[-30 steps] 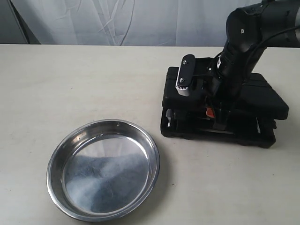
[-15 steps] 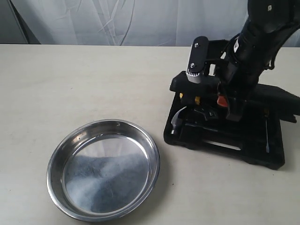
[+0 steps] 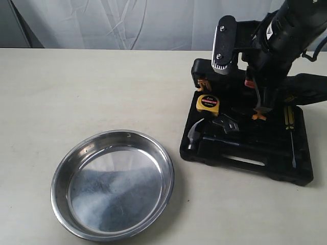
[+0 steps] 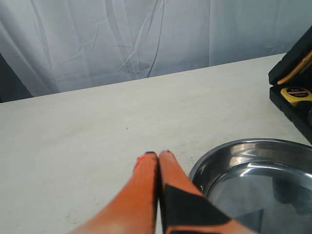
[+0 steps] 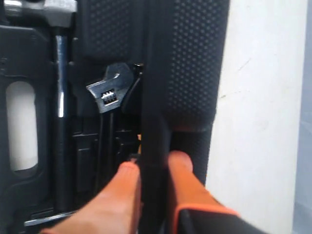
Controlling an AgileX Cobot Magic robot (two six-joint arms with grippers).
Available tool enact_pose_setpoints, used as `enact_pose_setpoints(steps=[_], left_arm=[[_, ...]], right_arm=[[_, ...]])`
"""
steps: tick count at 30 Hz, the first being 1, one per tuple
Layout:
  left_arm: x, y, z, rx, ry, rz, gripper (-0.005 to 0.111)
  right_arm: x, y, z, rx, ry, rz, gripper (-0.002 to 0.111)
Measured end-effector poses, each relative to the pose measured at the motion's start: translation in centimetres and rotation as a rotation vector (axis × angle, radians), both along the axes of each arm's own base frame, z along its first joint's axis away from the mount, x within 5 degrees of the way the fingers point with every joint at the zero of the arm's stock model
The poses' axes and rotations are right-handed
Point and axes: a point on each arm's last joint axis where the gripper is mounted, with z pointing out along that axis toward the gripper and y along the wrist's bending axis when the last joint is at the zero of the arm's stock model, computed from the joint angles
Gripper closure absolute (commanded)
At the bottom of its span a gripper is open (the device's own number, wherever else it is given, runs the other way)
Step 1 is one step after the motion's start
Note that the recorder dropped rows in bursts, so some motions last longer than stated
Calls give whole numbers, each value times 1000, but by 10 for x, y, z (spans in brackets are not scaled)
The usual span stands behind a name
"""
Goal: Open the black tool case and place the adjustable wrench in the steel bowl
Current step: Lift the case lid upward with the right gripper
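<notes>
Black tool case (image 3: 276, 153) open, one silver-jawed adjustable wrench (image 3: 228, 125) inside, one shiny steel bowl (image 3: 115, 186), right gripper (image 5: 154, 165) pinching lid (image 5: 192, 63), left gripper (image 4: 158, 155) clenched

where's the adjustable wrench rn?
Exterior view, right side: the adjustable wrench lies in the open tool case, its head just right of the hammer head and below the yellow tape measure.
</notes>
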Motion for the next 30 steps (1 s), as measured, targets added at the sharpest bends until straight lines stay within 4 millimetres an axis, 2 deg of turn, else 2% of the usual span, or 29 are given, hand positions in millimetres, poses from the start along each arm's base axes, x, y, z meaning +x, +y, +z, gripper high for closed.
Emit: enact_pose_setpoints(steps=[9, 30], left_arm=[[0, 0, 0, 0, 0, 0, 106], [0, 0, 0, 0, 0, 0, 106]], right_arm=[[12, -1, 7, -38, -159, 52, 109], [27, 5, 9, -48, -322, 142, 109]])
